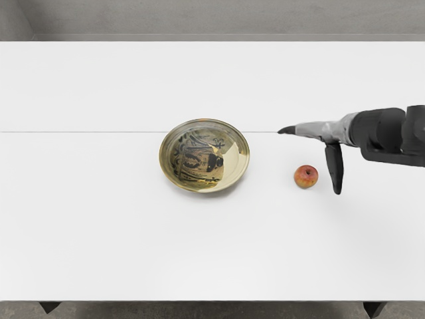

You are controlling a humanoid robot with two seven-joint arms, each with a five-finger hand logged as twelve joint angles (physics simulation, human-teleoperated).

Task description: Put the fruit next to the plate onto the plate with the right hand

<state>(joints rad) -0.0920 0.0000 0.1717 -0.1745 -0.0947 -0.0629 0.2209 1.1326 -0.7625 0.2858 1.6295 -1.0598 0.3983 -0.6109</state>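
Observation:
A small red and yellow apple [306, 177] lies on the white table, to the right of the plate [204, 155]. The plate is round and glossy, olive-gold with a dark painted figure inside, and nothing lies on it. My right hand [319, 153] comes in from the right edge and hovers just above and to the right of the apple. Its fingers are extended leftward and its dark thumb [335, 169] points down beside the fruit, with a small gap between them. The hand holds nothing. The left arm is out of view.
The white table [99, 232] spans the view, with a thin seam running across it at the plate's far rim. Its front edge lies near the bottom of the picture, with dark legs below.

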